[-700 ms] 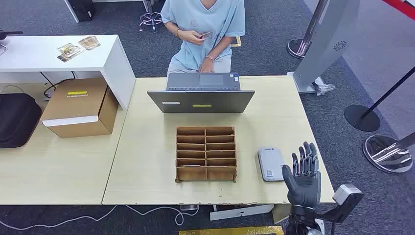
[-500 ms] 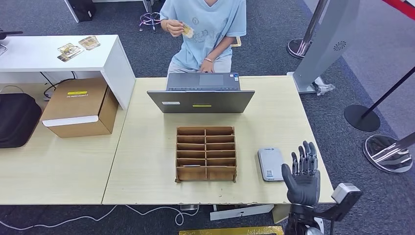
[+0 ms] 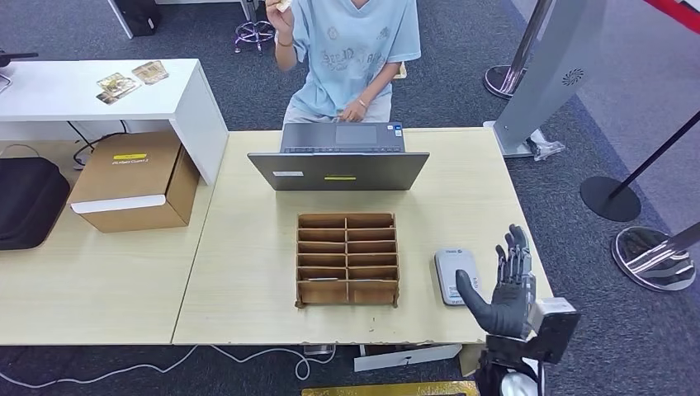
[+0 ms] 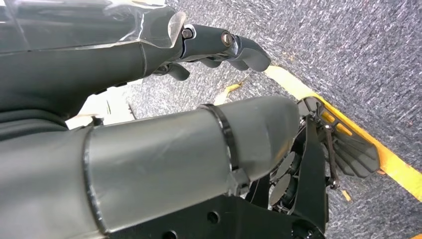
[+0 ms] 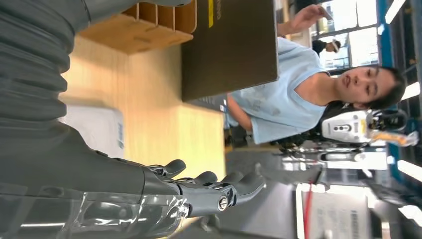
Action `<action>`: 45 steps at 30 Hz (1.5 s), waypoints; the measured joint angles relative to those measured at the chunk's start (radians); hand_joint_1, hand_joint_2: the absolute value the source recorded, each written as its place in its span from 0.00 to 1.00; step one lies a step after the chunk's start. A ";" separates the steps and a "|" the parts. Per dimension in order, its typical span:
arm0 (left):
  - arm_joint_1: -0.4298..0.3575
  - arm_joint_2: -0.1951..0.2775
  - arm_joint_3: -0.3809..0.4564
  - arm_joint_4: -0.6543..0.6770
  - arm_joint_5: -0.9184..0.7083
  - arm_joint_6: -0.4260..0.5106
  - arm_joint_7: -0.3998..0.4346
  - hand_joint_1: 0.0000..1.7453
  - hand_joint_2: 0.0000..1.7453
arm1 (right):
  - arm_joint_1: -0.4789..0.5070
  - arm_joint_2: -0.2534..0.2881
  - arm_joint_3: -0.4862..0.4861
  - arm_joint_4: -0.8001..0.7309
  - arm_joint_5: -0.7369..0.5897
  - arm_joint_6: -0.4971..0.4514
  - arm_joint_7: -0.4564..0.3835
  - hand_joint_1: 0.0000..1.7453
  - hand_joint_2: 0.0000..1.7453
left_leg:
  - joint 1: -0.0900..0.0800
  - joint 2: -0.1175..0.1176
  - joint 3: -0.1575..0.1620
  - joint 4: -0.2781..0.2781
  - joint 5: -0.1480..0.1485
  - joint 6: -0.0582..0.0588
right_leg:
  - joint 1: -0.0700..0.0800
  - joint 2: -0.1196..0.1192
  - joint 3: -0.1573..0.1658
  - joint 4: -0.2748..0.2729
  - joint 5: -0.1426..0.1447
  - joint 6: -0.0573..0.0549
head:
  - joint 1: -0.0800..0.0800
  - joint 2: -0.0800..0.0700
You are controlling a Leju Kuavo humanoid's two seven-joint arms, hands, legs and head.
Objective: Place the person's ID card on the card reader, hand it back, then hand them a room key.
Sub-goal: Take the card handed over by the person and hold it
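- Since the earlier frames, the person (image 3: 351, 49) behind the table has lifted one hand (image 3: 281, 7) from chest height to the top edge of the head view, at about 11 o'clock; it holds a small pale card (image 3: 285, 4), most likely the ID card, though it is too small to tell. Their other hand (image 3: 357, 110) now rests near the laptop's keyboard.
- The right hand (image 3: 505, 290) has turned partly side-on at about 5 o'clock, with the wrist camera now showing beside it. Its fingers are spread and upright, the thumb sticks out toward the card reader, and it holds nothing.
- The card reader (image 3: 453, 275), a flat white pad, lies on the pale wooden table (image 3: 248, 272) just beside that thumb, toward the 9 o'clock side. Nothing lies on it.
- A brown wooden rack (image 3: 347, 259) of small slots stands at the table's centre, just left of the reader.
- An open grey laptop (image 3: 340, 161) stands at 12 o'clock between the rack and the person, its lid back facing the robot.
- At 9 o'clock: a cardboard box (image 3: 136, 181) and a black bag (image 3: 29, 200) on an adjoining table, with a white desk (image 3: 99, 91) behind.
- At 2 to 3 o'clock: barrier posts (image 3: 615, 194) and a grey stand (image 3: 553, 74) on the carpet.
- The left hand (image 4: 214, 47), in its wrist view, hangs over grey carpet, fingers open and nearly straight with nothing between them that I can make out.
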 joint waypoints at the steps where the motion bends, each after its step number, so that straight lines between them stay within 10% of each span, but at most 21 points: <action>1: -0.001 -0.001 0.000 0.000 -0.001 0.003 -0.002 0.00 0.00 | -0.016 -0.003 0.016 -0.006 0.082 -0.040 0.006 0.00 1.00 | 0.000 0.000 0.000 0.000 0.000 0.000 | 0.000 0.000 0.000 0.000 0.000 0.000 | 0.000 0.000; 10: -0.010 -0.007 -0.001 0.000 -0.048 0.013 -0.025 0.00 0.00 | -0.265 -0.036 0.186 -0.027 0.897 -0.464 0.160 0.00 1.00 | 0.000 0.002 0.001 0.000 0.001 -0.001 | 0.000 0.003 0.000 0.001 0.002 0.000 | 0.000 0.000; 21: -0.021 -0.007 -0.002 0.000 -0.065 0.026 -0.032 0.00 0.00 | -0.699 -0.055 0.369 0.184 1.462 -0.460 0.460 0.00 1.00 | 0.000 0.002 0.001 0.000 0.002 -0.001 | 0.000 0.003 0.000 0.002 0.003 -0.001 | 0.000 0.000; 32: -0.027 -0.008 -0.001 0.000 -0.051 0.056 -0.035 0.00 0.00 | -1.220 0.075 0.523 0.750 1.467 -0.061 0.632 0.00 1.00 | 0.001 0.000 0.001 0.000 0.004 -0.002 | 0.000 0.001 0.000 0.003 0.004 -0.001 | 0.000 0.000; 45: -0.034 -0.018 0.003 0.000 -0.031 0.072 -0.058 0.00 0.00 | -1.346 0.131 0.507 1.087 1.428 -0.051 0.620 0.00 1.00 | 0.000 0.000 0.001 0.001 0.004 -0.002 | 0.000 0.001 0.000 0.001 0.004 -0.001 | 0.000 0.000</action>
